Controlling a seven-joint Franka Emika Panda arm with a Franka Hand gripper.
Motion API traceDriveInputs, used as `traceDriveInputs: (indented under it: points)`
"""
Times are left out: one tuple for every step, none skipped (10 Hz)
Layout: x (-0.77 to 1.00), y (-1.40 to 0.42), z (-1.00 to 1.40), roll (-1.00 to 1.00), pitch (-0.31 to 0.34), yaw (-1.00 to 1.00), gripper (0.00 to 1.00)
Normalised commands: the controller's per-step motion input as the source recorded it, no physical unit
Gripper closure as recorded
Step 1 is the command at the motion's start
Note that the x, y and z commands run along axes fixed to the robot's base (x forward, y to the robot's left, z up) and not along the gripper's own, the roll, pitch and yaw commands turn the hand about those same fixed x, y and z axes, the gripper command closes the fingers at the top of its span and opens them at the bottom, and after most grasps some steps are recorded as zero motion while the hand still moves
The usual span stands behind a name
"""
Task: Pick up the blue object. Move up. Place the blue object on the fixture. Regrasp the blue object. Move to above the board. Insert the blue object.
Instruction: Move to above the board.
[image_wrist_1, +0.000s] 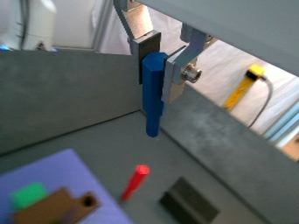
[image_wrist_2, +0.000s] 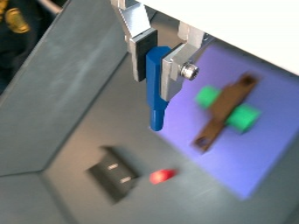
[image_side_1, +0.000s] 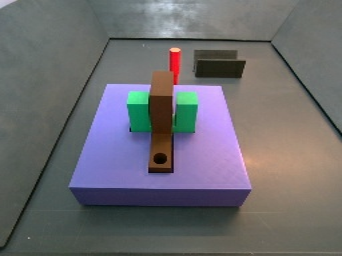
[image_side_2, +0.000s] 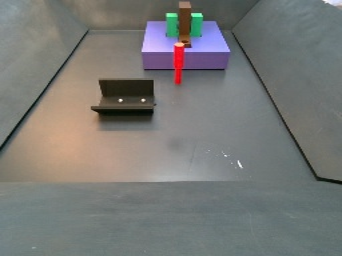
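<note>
The gripper (image_wrist_1: 159, 63), high above the floor, clamps the blue object (image_wrist_1: 153, 92) upright by its top; the peg could tilt or slip before reaching the fixture (image_wrist_2: 117, 172).

Wrist views above tool (image_wrist_1: 162, 58), downward.

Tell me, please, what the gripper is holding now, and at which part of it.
The gripper holds the blue peg at its upper end, between the fingers; the rest hangs free below, high above the floor.
</note>
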Motion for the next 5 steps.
traceDriveInputs:
  points:
    - [-0.17,-0.13,0.01,-1.0,0.236,-0.07,1.0]
    - [-0.08,-0.05,0.02,-1.0,0.222,-0.03,1.0]
    - [-0.08,-0.02,0.01,-1.0,0.208,-0.03,1.0]
    - [-0.06,0.03,0.0,-1.0,0.174,-0.01,1.0]
    - [-0.06,0.03,0.0,-0.81,0.112,0.0,1.0]
